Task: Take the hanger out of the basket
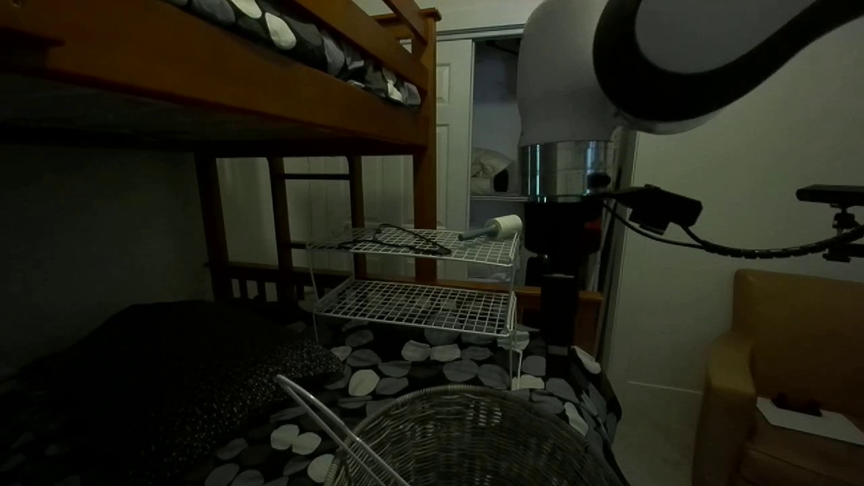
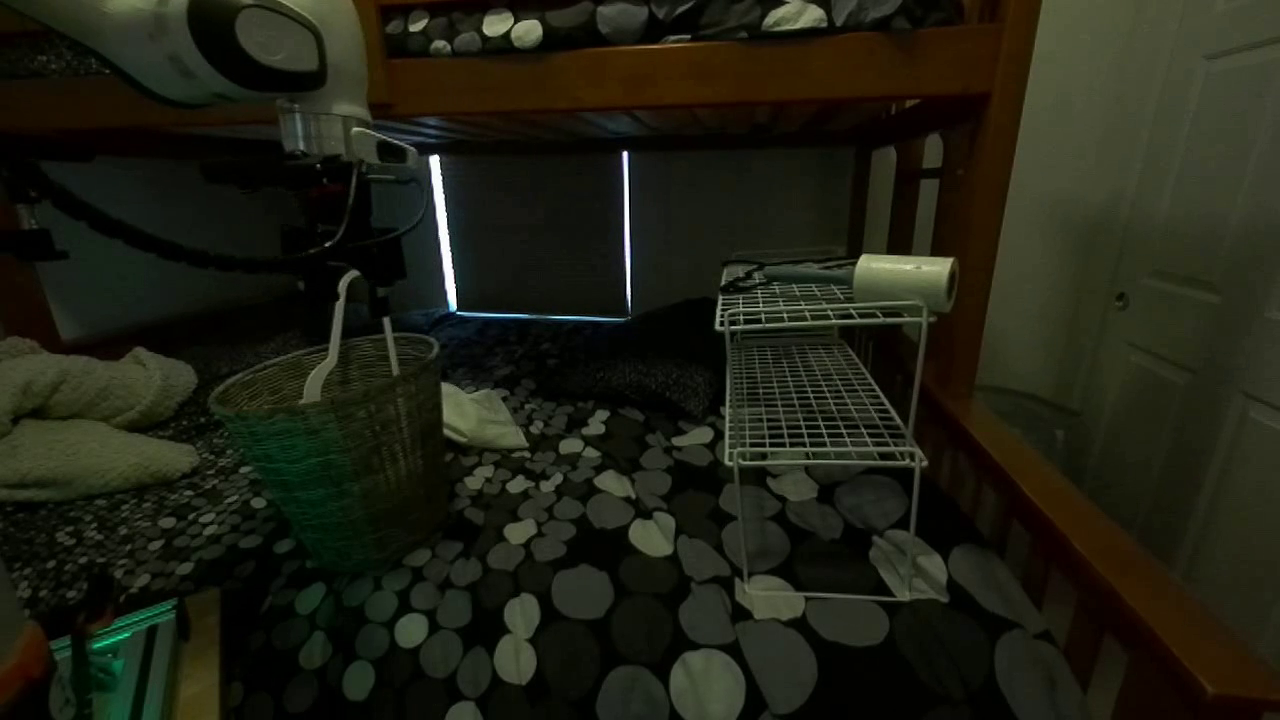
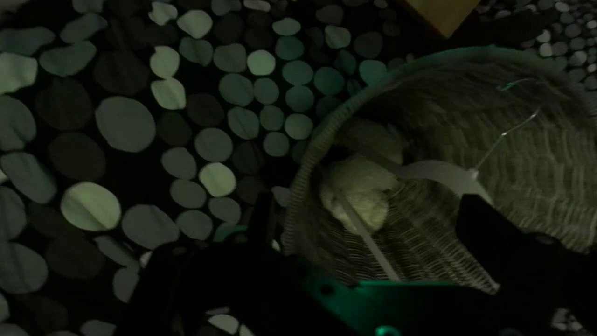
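The pale hanger (image 2: 333, 345) stands tilted in the round wicker basket (image 2: 350, 490), its upper part above the rim. It also shows in an exterior view (image 1: 297, 393) standing in the basket (image 1: 472, 432). In the wrist view the hanger (image 3: 433, 171) has a curved part passing behind one finger and a thin rod running under the gripper body. Its lower part is hidden inside the basket (image 3: 302, 182). My gripper (image 3: 368, 205) is open, fingers wide apart, over the basket. It points down in both exterior views (image 1: 559, 358) (image 2: 355, 305). I cannot tell whether a finger touches the hanger.
A pale fluffy item (image 3: 364, 186) lies in the basket. A two-tier white wire rack (image 2: 820, 400) bears a lint roller (image 2: 905, 282) and a dark hanger-like thing (image 1: 405, 244). The upper bunk (image 2: 690, 85) hangs over the bed. A cream blanket (image 2: 90, 420) lies beside the basket.
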